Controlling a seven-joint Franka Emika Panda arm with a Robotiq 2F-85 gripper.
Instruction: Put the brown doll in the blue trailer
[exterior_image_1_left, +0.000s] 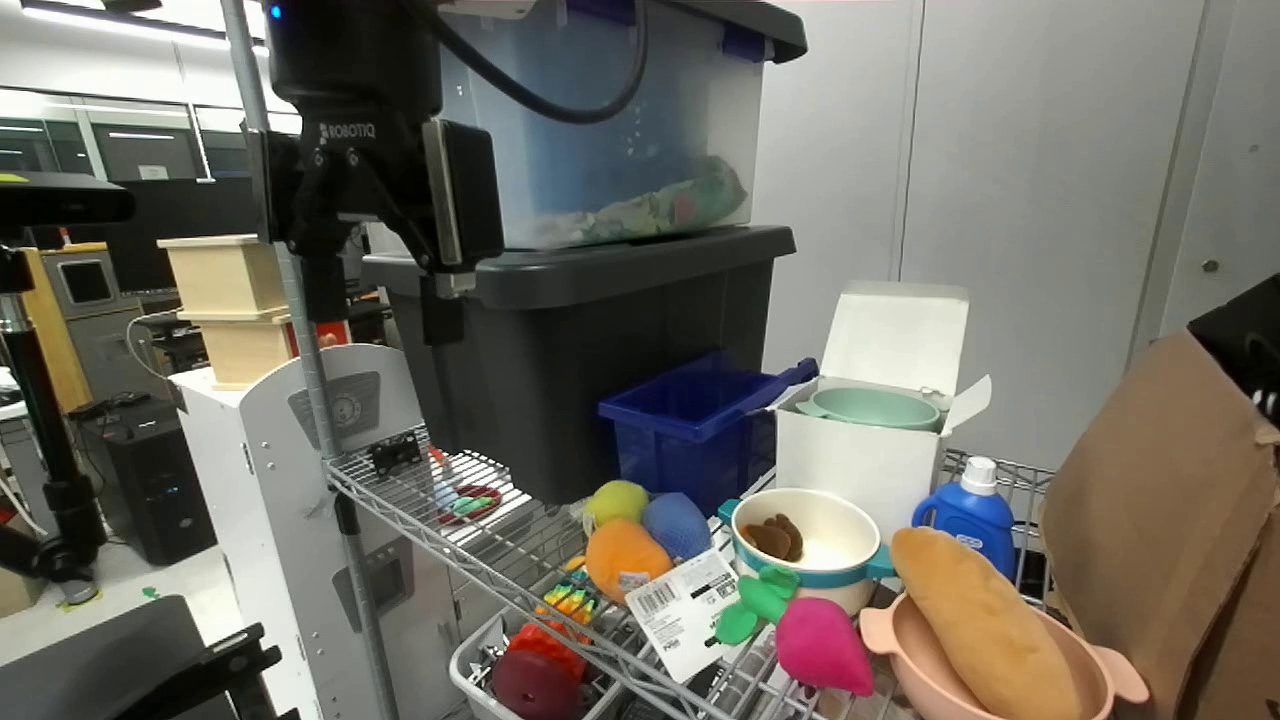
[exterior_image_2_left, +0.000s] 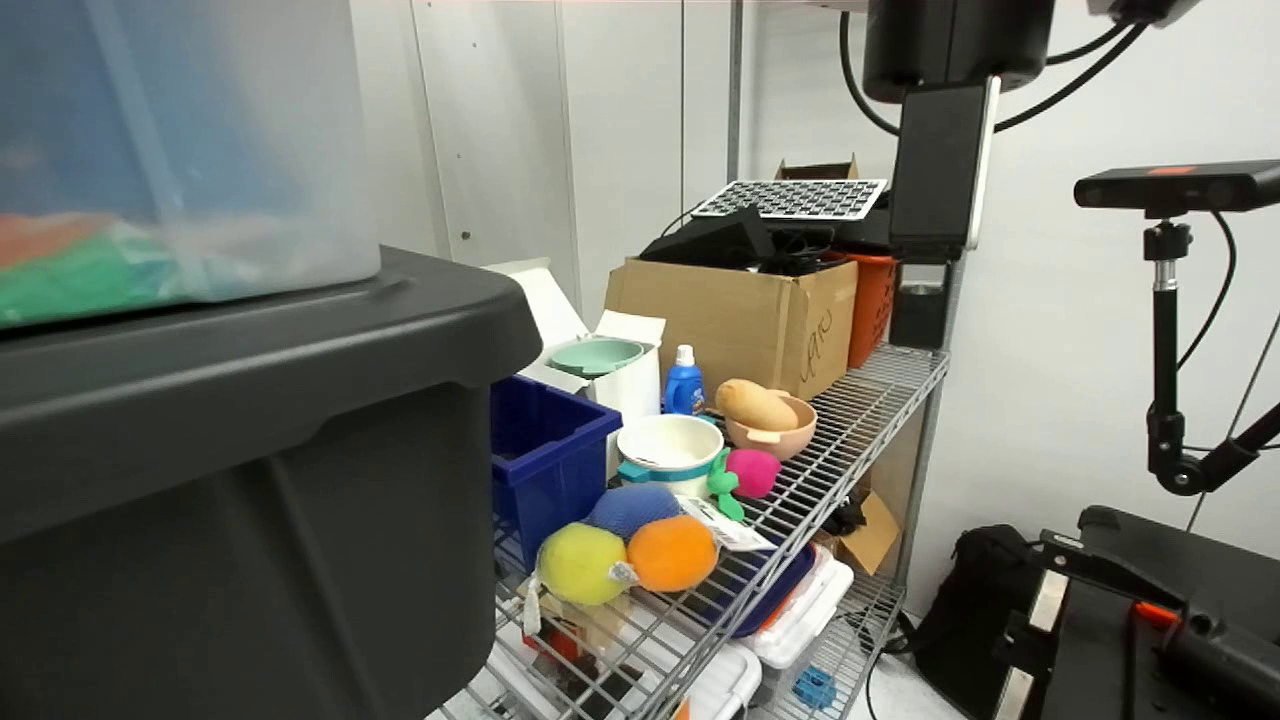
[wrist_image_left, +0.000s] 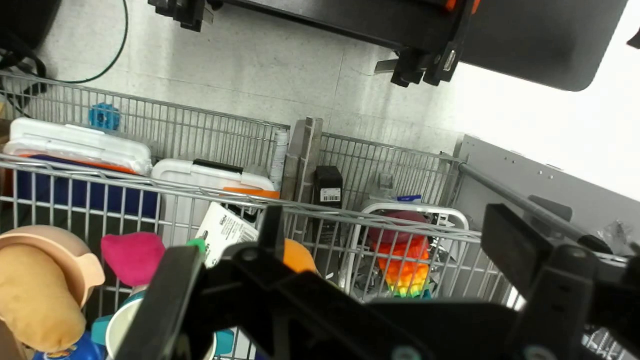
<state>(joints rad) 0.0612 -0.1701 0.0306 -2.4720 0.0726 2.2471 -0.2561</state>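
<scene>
The brown doll (exterior_image_1_left: 775, 538) is a small dark-brown shape inside the white bucket (exterior_image_1_left: 850, 530) with teal handles, in an exterior view. The bucket also shows in the exterior view (exterior_image_2_left: 668, 445) and partly in the wrist view (wrist_image_left: 122, 322), where the doll is hidden. The blue trailer (exterior_image_1_left: 655, 450), a dark blue open-topped box, stands behind the bucket beside the black tote; it also shows in the exterior view (exterior_image_2_left: 565, 480). My gripper (exterior_image_1_left: 384, 300) is open with nothing between its fingers, high above the shelf's front edge; it also shows in the wrist view (wrist_image_left: 395, 240).
Yellow, blue and orange (exterior_image_1_left: 625, 560) soft toys and a pink toy (exterior_image_1_left: 822, 645) lie before the trailer and bucket. A white box (exterior_image_1_left: 840, 470), blue bottle (exterior_image_1_left: 970, 515) and peach bowl (exterior_image_1_left: 1085, 650) with bread stand near. The black tote (exterior_image_1_left: 600, 350) rises tall beside the trailer.
</scene>
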